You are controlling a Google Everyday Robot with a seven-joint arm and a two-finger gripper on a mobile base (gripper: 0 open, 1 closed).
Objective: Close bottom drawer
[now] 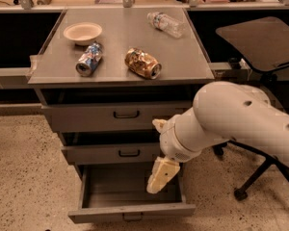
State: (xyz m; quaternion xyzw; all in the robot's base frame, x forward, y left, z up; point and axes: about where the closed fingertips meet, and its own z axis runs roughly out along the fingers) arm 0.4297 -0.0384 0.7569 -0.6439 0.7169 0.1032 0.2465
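Above the open box of the bottom drawer [111,212], toward its right side and behind its front panel, hangs the cream claw [161,176], pointing down. It is fully open, and it appears to hold nothing. The bulky white arm [241,119] carrying it reaches in from the right of the drawer. The bottom drawer stands pulled fully out, its grey interior bare and its dark bar handle [132,217] facing forward. Directly above it the middle drawer [115,153] and top drawer [111,115] look shut. Higher up, the worktop [183,66] bears a paper bowl [83,32], two crushed cans [88,59] and a plastic bottle [165,24]. By my judgement nothing of the closing is done yet: the claw has to get to the front panel and push it home.
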